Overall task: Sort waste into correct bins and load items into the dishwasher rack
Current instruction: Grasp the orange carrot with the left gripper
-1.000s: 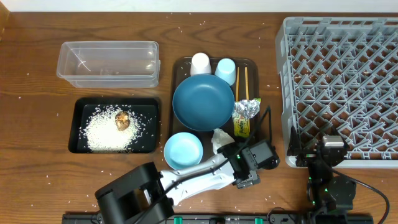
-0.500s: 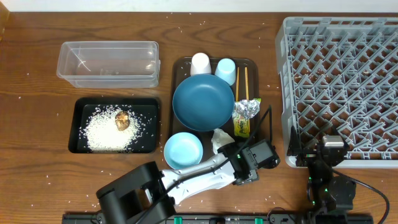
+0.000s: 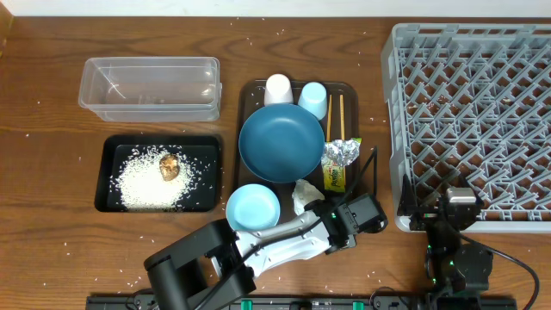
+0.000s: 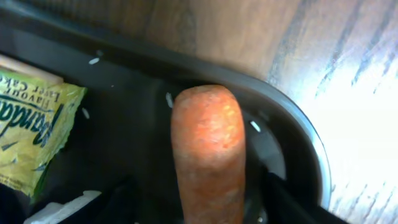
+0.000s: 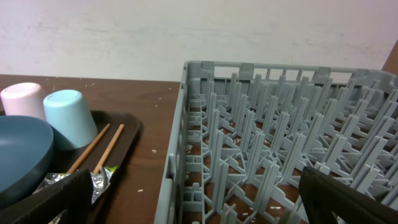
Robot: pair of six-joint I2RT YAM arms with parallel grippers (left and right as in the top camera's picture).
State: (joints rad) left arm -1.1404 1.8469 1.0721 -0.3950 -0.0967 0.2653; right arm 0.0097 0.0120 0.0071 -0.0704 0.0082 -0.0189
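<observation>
An orange carrot [image 4: 207, 143] lies in the rounded corner of the brown tray [image 4: 292, 130], next to the green-yellow wrapper [image 4: 31, 137]. My left gripper [image 4: 205, 205] straddles it, open, a dark finger on each side with a narrow gap to the carrot. From overhead the left gripper [image 3: 349, 215] sits at the tray's near right corner and hides the carrot. My right gripper [image 5: 199, 199] is open and empty at the near left corner of the grey dishwasher rack [image 5: 261, 124].
The brown tray [image 3: 250, 95] holds a dark-blue plate [image 3: 281, 140], white cup [image 3: 277, 87], light-blue cup [image 3: 312, 96], chopsticks [image 3: 335, 116], foil [image 3: 342, 151] and napkin [image 3: 306, 194]. A light-blue bowl [image 3: 254, 207] sits in its near left corner. The black tray [image 3: 112, 146] holds rice and a brown lump [image 3: 169, 166]. Behind it is the clear tub [image 3: 151, 86].
The left jaws have narrowed around the carrot and the left arm has shifted slightly. The right arm has not moved.
</observation>
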